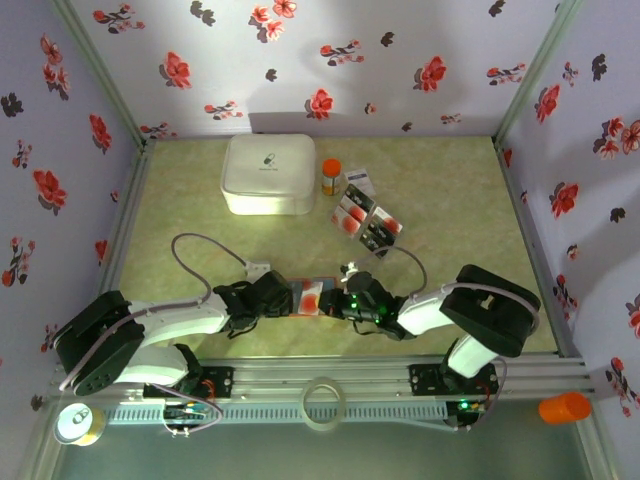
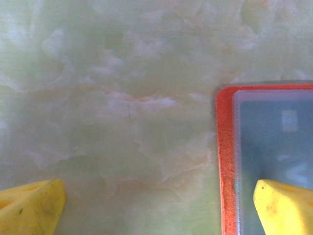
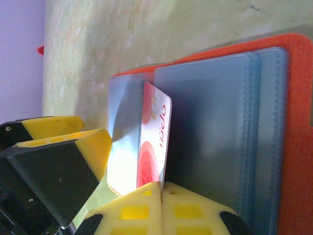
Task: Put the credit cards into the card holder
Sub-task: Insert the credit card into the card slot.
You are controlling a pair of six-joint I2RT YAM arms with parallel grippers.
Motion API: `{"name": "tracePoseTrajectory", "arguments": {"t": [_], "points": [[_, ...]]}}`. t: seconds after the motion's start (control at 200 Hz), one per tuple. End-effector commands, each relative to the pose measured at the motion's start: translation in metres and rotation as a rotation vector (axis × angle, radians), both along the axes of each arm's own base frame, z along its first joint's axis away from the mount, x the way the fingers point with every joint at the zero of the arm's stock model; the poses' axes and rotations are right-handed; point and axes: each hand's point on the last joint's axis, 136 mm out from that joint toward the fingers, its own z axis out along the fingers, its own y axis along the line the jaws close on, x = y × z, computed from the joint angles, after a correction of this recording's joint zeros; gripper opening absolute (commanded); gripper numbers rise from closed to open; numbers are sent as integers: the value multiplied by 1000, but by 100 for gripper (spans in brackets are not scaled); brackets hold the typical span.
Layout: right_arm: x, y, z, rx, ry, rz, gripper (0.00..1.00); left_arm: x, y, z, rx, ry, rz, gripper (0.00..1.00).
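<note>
Over on the left of the desk point(image 1: 200, 230), the big white box point(image 1: 267, 175) sits at the back, well away from the action. Down in front, the left end effector point(image 1: 283, 297) is spread wide and released. From its wrist camera, one yellow finger point(image 2: 34, 205) hangs over bare desk and the other sits over the light blue inside of the card holder point(image 1: 308, 298). The holder lies open and flat between the two arms, near the front edge of the desk, its orange-red rim framing the blue pockets. Behind it, an orange-capped bottle point(image 1: 331, 177) stands just beside the box. Moving right, the right end effector point(image 3: 161, 188) is clenched tight on a white card point(image 3: 154, 142) with red blotches. The card lies nearly flat over the holder's blue interior, its far end right at the pockets. Whether it sits inside a slot, I cannot tell. Further right and back, the remaining credit cards point(image 1: 366, 216) lie in a loose overlapping cluster on the desk, near the bottle and well apart from the holder.
</note>
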Motion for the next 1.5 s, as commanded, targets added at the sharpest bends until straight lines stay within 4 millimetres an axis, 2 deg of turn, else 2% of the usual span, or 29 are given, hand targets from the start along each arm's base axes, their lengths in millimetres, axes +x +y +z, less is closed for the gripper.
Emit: {"name": "tracePoseTrajectory", "arguments": {"t": [0.0,0.35,0.595,0.87,1.18,1.495], "points": [[-11,-6,-23,-85,69,29,0,-6,9,-12,29,19,17,100],[-10,-5,-27,-88,109,50,0,-6,10,-9,25,12,21,100],[-11,-6,-29,-94,119,56,0,-3,30,7,61,-13,93,100],[-10,-3,-27,-94,119,71,0,-8,45,-7,120,42,140,100],[-8,-3,-26,-97,137,88,0,-5,38,-19,135,59,114,100],[-9,5,-30,-77,188,130,0,-4,33,-24,130,63,98,100]]}}
